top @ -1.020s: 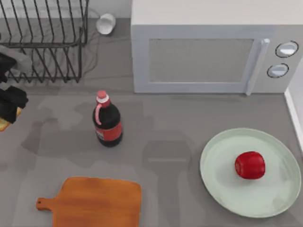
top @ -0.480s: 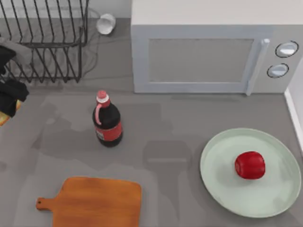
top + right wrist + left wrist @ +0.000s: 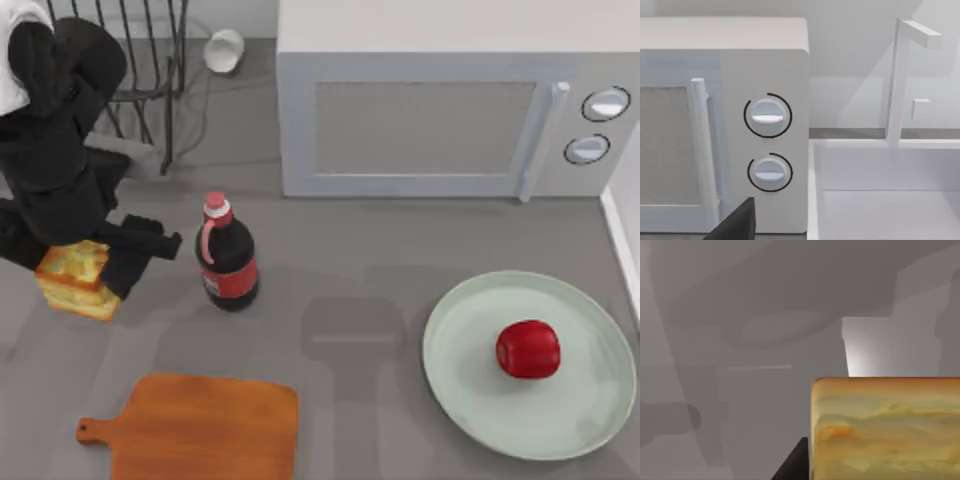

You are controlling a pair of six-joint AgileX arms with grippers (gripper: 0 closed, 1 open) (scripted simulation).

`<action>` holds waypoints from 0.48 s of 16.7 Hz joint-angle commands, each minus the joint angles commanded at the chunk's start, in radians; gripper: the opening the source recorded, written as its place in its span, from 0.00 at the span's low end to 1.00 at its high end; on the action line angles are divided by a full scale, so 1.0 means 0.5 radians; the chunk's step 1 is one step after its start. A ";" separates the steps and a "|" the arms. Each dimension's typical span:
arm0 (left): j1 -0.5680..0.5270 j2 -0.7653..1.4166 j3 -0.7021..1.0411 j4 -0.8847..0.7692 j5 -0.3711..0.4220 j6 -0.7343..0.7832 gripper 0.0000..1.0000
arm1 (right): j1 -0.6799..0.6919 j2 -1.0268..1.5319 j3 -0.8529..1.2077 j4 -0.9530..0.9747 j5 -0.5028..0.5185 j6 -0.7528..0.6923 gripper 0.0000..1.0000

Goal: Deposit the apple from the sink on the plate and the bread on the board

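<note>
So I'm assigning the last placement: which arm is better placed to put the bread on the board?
Left. The left gripper already holds the bread at the table's left, just above the board in the top view. The apple lies on the plate already.

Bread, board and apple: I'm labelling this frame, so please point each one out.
bread (image 3: 76,279), top view, toasted top.
board (image 3: 205,428), top view, middle of its face.
apple (image 3: 527,349), top view, its centre.
</note>
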 joint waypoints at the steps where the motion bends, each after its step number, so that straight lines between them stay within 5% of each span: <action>1: -0.094 -0.046 -0.078 0.019 0.000 -0.171 0.00 | 0.000 0.000 0.000 0.000 0.000 0.000 1.00; 8: -0.670 -0.382 -0.545 0.179 -0.005 -1.191 0.00 | 0.000 0.000 0.000 0.000 0.000 0.000 1.00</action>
